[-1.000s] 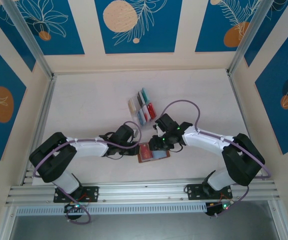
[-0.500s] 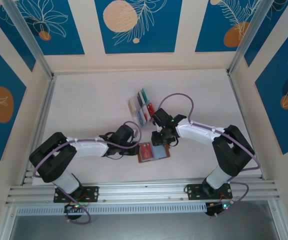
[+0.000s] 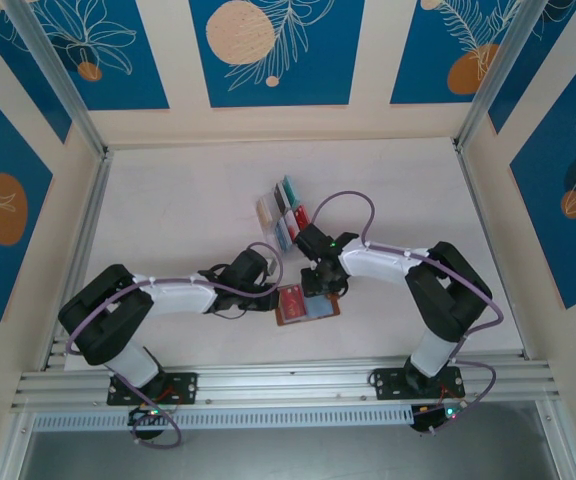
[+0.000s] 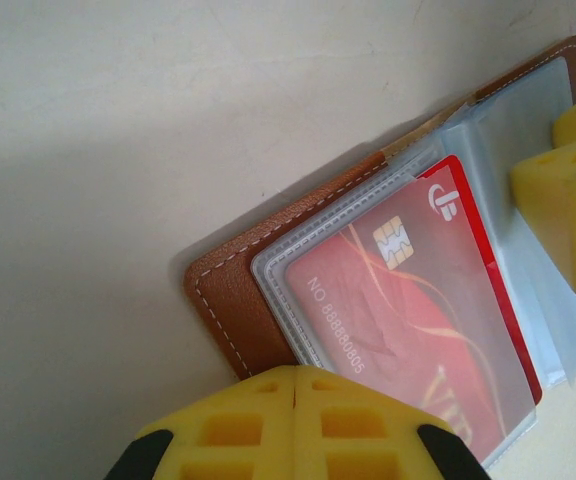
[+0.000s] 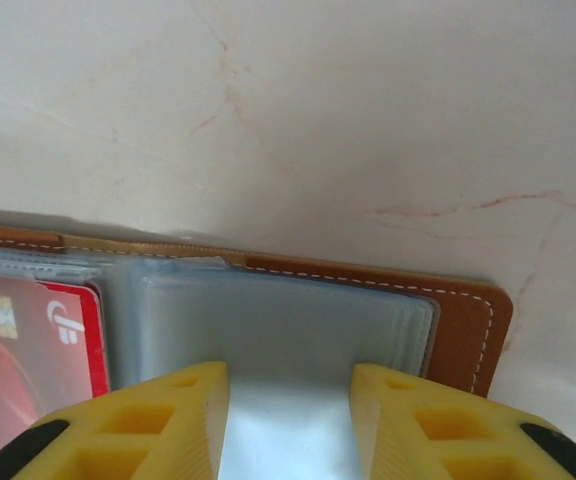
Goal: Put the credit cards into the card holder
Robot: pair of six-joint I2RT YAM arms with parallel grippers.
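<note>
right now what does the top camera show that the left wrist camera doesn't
Top camera adds: the clear rack of spare cards standing on the table beyond the wallet. Left wrist camera adds: the red card's chip and printed number, the wallet's stitching, and the left gripper pressed shut. Shared: the open brown wallet with the red card in a clear pocket, and the right gripper over its other half.

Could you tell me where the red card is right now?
The red card lies in a clear pocket of the open card holder, just ahead of the left gripper in its wrist view.
</note>
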